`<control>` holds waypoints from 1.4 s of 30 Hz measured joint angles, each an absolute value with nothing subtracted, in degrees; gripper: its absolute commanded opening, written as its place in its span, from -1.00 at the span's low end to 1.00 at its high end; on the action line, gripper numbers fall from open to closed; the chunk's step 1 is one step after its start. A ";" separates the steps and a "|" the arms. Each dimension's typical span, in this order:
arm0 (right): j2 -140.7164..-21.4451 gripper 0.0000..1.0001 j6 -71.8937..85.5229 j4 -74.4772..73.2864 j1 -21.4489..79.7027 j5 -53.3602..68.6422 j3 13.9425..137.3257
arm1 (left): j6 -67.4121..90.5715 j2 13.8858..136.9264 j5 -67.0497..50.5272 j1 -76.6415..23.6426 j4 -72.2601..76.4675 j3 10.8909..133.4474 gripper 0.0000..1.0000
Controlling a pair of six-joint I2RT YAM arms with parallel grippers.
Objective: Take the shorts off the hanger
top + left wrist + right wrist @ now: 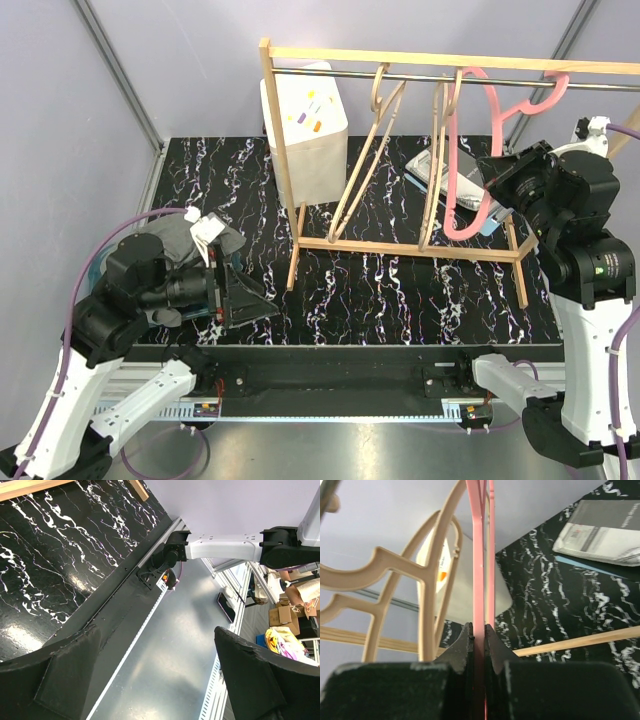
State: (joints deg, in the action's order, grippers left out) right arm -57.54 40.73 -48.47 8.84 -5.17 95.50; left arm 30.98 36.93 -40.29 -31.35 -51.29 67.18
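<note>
A pink hanger (470, 150) hangs from the metal rod of the wooden rack (400, 245), and no cloth is on it. My right gripper (497, 200) is shut on the pink hanger's shoulder arm, with the jaws pinching it from both sides (479, 626). Dark grey shorts (165, 238) lie crumpled on the table at the left, beside my left arm. My left gripper (250, 292) stands wide open with nothing in it, well above the table's front edge. In the left wrist view its fingers (157, 630) frame only the metal base below.
Two bare beige hangers (372, 150) hang on the same rod, left of the pink one. A white bin (305, 130) stands behind the rack's left post. A folded grey and white item (605, 530) lies on the table behind the rack at the right.
</note>
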 measured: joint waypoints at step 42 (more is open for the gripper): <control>-35.73 1.00 41.36 -69.67 8.84 -5.76 92.09 | 31.44 38.57 -39.53 -31.35 -51.24 67.09 0.98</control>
State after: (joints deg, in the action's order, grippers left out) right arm -35.73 41.36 -69.67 8.84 -5.76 92.09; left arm 31.44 38.57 -39.53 -31.35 -51.24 67.09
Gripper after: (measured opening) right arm 0.994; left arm 0.984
